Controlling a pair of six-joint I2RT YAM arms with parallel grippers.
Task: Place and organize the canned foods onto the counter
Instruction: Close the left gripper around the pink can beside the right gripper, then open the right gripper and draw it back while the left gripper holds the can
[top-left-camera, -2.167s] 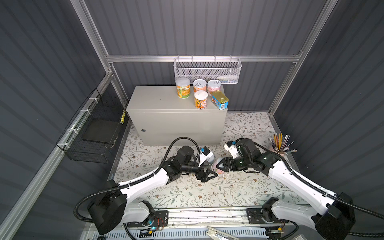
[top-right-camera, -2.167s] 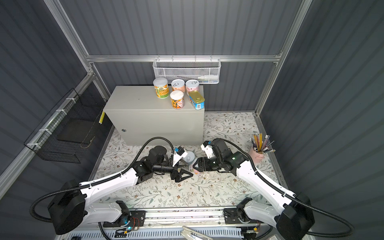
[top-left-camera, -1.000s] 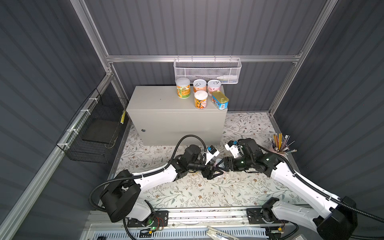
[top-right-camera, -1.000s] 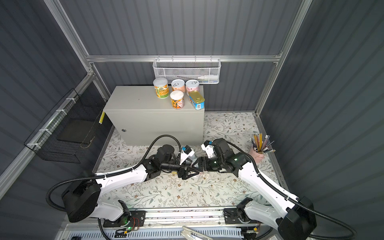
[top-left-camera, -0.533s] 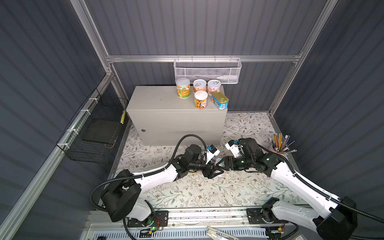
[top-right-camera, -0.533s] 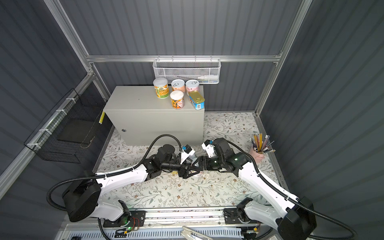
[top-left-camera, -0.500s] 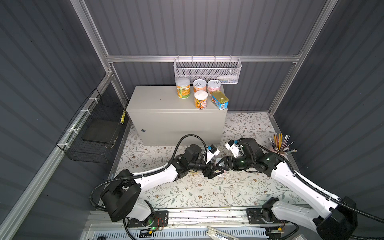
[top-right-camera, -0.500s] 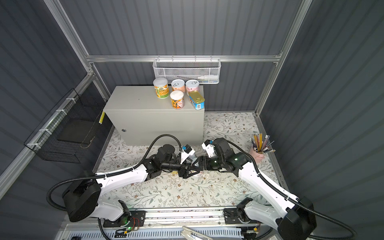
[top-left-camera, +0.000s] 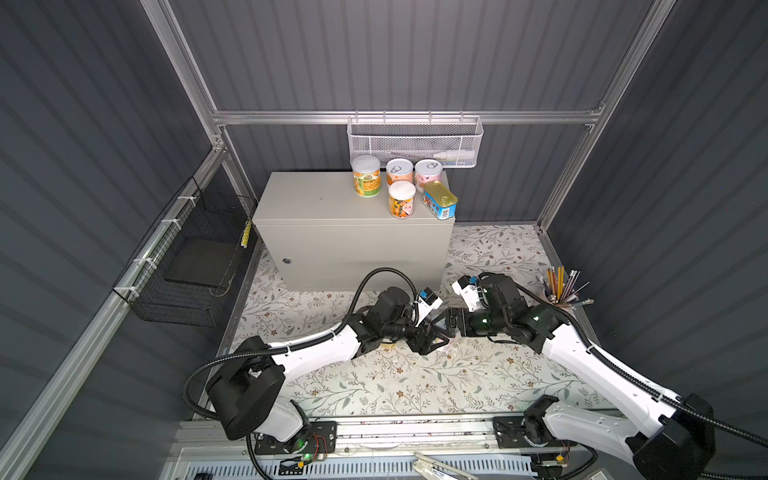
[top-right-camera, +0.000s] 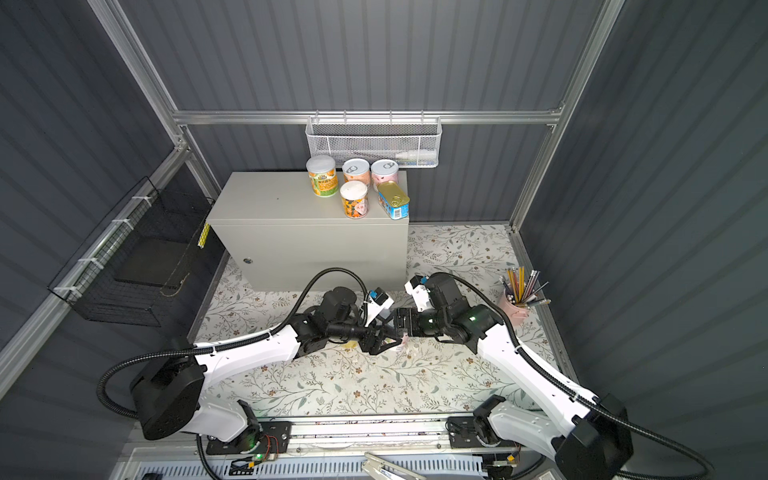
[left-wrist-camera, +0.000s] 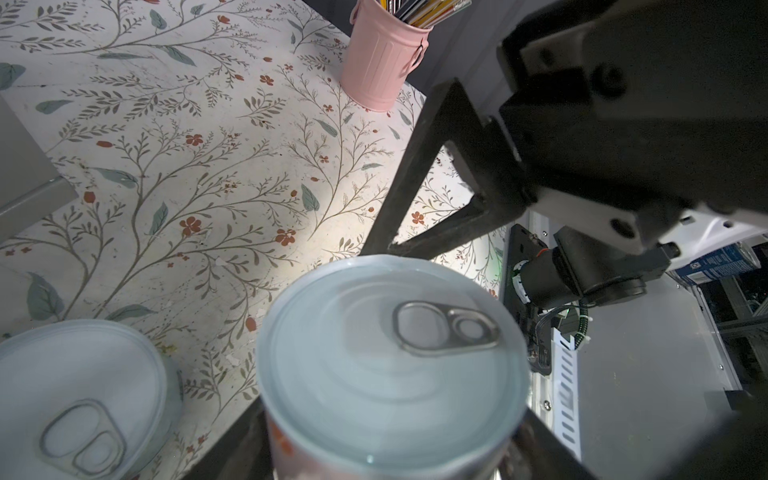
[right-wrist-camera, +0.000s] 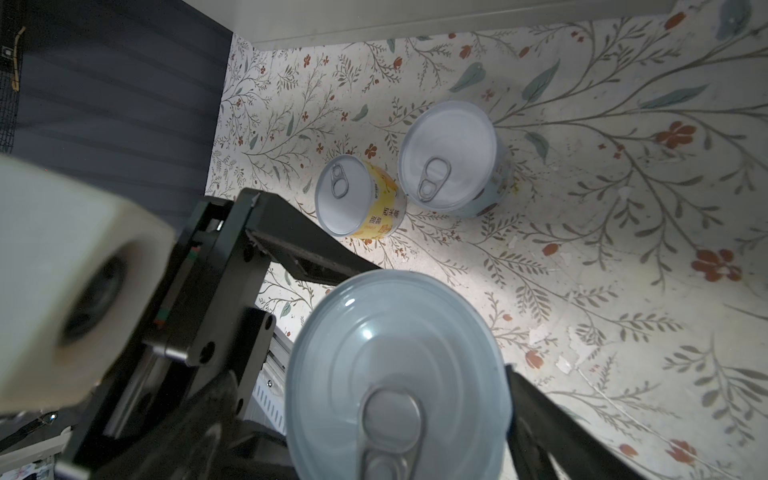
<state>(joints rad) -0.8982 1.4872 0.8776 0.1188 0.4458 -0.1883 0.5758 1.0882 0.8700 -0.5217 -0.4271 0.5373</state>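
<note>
We see the counter (top-left-camera: 332, 216), a large beige-grey metal box with a round lock, against the far wall. A white mesh basket (top-left-camera: 411, 143) hangs above it and a black wire basket (top-left-camera: 183, 266) hangs on the left wall. Near its front, over the floral mat (top-left-camera: 415, 382), the left gripper (top-left-camera: 428, 343) and right gripper (top-left-camera: 441, 328) meet head-on around one pink-labelled can (left-wrist-camera: 390, 361). It is upright, silver pull-tab lid up. The left gripper's fingers pinch its sides; the right's stand open, at least one of them off it, but we cannot tell whether the other touches it or stands just off. A pink pencil cup (top-right-camera: 515, 311) stands at the right. Five canned foods (top-left-camera: 402, 199) crowd the counter's far right corner, the gold-topped blue tin (top-left-camera: 439, 200) lying flat, long axis running far to near. Just left of the held can, a pale blue can (right-wrist-camera: 453, 158) and a smaller yellow-labelled can (right-wrist-camera: 361, 199) stand upright side by side, mostly under the left arm. We cannot read the yellow label's Chinese characters with any certainty.
</note>
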